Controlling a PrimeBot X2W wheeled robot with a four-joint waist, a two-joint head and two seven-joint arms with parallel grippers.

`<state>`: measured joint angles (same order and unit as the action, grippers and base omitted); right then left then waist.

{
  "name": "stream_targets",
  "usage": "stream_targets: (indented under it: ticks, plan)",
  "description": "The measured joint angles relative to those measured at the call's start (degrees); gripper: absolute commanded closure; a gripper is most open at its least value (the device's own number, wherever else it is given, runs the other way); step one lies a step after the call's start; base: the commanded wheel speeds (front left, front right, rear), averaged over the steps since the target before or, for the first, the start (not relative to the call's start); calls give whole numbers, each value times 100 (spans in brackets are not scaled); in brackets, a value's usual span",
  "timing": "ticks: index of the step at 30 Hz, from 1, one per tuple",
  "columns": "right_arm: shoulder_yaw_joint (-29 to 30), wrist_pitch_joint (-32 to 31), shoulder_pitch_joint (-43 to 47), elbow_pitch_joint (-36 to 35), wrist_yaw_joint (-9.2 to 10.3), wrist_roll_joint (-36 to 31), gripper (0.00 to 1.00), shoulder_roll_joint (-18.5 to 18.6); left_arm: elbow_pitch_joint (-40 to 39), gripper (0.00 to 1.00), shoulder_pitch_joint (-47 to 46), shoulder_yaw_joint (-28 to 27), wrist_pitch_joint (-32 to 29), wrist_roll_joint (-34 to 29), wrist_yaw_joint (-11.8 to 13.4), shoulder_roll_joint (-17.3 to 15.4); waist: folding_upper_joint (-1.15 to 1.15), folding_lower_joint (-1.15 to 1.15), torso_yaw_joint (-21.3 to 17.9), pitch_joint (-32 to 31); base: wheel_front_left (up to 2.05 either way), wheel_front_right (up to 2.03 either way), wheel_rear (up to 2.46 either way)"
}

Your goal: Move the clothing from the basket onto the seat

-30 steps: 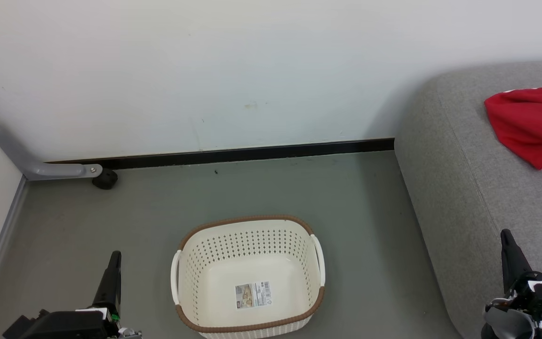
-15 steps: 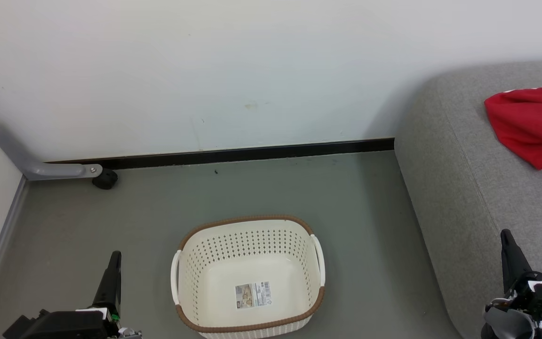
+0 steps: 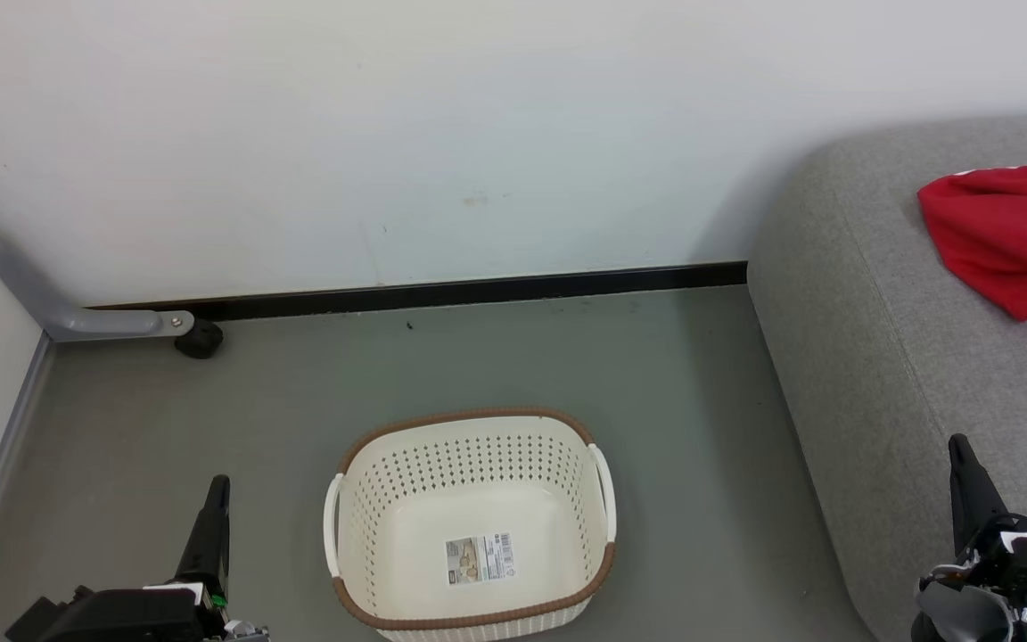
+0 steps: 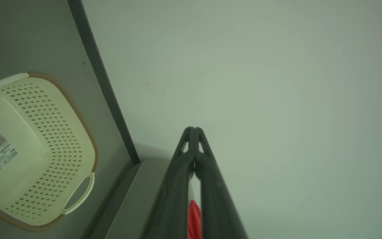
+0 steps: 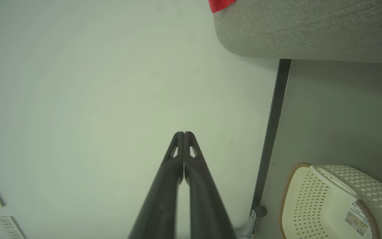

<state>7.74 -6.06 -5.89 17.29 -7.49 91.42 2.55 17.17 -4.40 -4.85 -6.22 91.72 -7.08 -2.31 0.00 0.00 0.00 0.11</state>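
- Nothing has shifted since the earlier frames: both grippers, the basket and the red cloth sit in the same spots in the head view.
- Left gripper [image 3: 219,489] rises from the lower left of the head view, its two dark fingers pressed together and holding nothing. The left wrist view shows the tips meeting against the pale wall.
- Right gripper [image 3: 960,448] stands at the lower right of the head view, over the front edge of the seat. Its fingers are likewise clenched on nothing, and the tips touch in the right wrist view.
- The basket [image 3: 469,416] sits on the grey floor [image 3: 299,392] at lower centre, between the two grippers and apart from both. A barcode sticker [image 3: 480,559] lies on its inner bottom, with no garment inside.
- The clothing [image 3: 1004,227] lies crumpled on top of the seat [image 3: 870,348] at the upper right of the head view, running off the right edge. A white trim shows along its top edge.
- The seat fills the right side of the head view, its rounded corner near the dark baseboard [image 3: 478,290].
- A grey bracket [image 3: 94,321] and a black wheel [image 3: 200,340] sit at the left of the frame, where the floor meets the wall [image 3: 389,134].
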Motion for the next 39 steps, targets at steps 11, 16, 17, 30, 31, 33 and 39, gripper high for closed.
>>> stream_targets:
  ticks: [11, 16, 17, 30, 31, 33, 39]
  plan:
    - [0, 0, 1, -2, 0, 0, 100, 0, 0, 100, -1, 0, 0, 0, 0, 0, 0, -2, 0, 0, 0, 0, 0]
    - [0, 0, 1, -2, 0, 0, 100, -1, 0, 100, -1, 0, 0, 0, 0, 1, 0, -2, 0, 0, 0, 0, 0]
    - [0, 0, 1, -2, 0, 0, 100, -1, 0, 100, -1, 0, 0, 0, 0, 1, 0, -2, 0, 0, 0, 0, 0]
    - [0, 0, 2, -3, 0, 0, 100, -1, 0, 100, -1, 0, 0, 0, 0, 1, 0, -1, 0, 0, 0, 0, 0]
    - [0, 0, 2, -3, 0, 0, 100, -1, 0, 100, -1, 0, 0, 0, 0, 1, 0, -1, 0, 0, 0, 0, 0]
    - [0, 0, 2, -3, 0, 0, 100, -1, 0, 100, -1, 0, 0, 0, 0, 1, 0, -1, 0, 0, 0, 0, 0]
    - [0, 0, 2, -3, 0, 0, 100, -1, -1, 100, -1, 0, 0, 0, 0, 1, 0, -1, 0, 0, 0, 0, 0]
